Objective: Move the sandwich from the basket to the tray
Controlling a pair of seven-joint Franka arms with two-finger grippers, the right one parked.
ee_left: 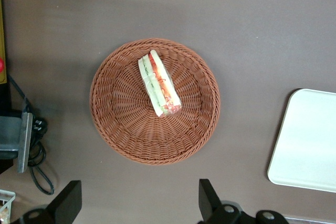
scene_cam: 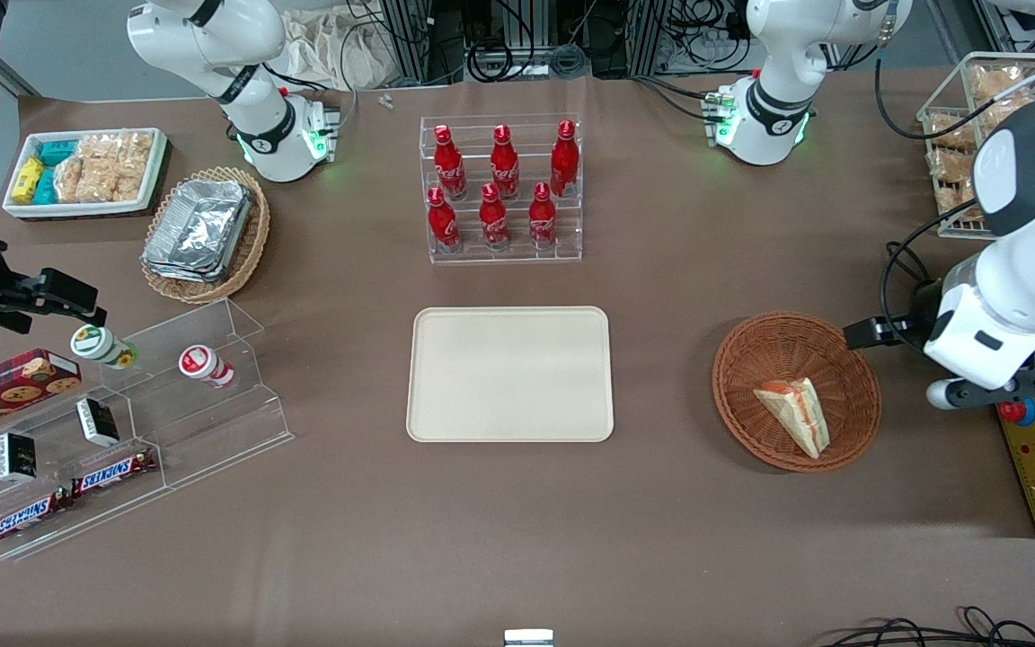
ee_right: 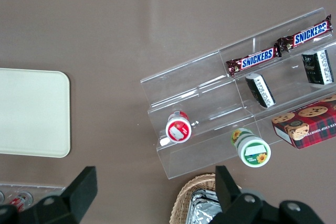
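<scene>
Nothing of the task is done yet, judging by how things lie: the sandwich point(scene_cam: 794, 414), a wrapped white-bread wedge with orange-red and pale green filling, lies inside the round reddish-brown wicker basket point(scene_cam: 742, 359), and the cream-beige tray point(scene_cam: 509, 374) in the middle of the brown surface point(scene_cam: 517, 539) holds nothing. What is left is the whole job: reaching down, gripping the sandwich, lifting it out, carrying it to the tray and setting it there. In the left wrist view the sandwich point(ee_left: 159, 83) rests a little off the middle of the basket point(ee_left: 110, 124), lying on its side with the filling edge showing. The pincer point(ee_left: 137, 203) hangs well above the basket, its two dark fingers point(ee_left: 209, 199) spread wide apart and holding nothing, with the sandwich below and a little ahead of the gap between them, apart from both. The tray point(ee_left: 307, 140) lies beside the basket, toward the parked arm's end of the surface.
</scene>
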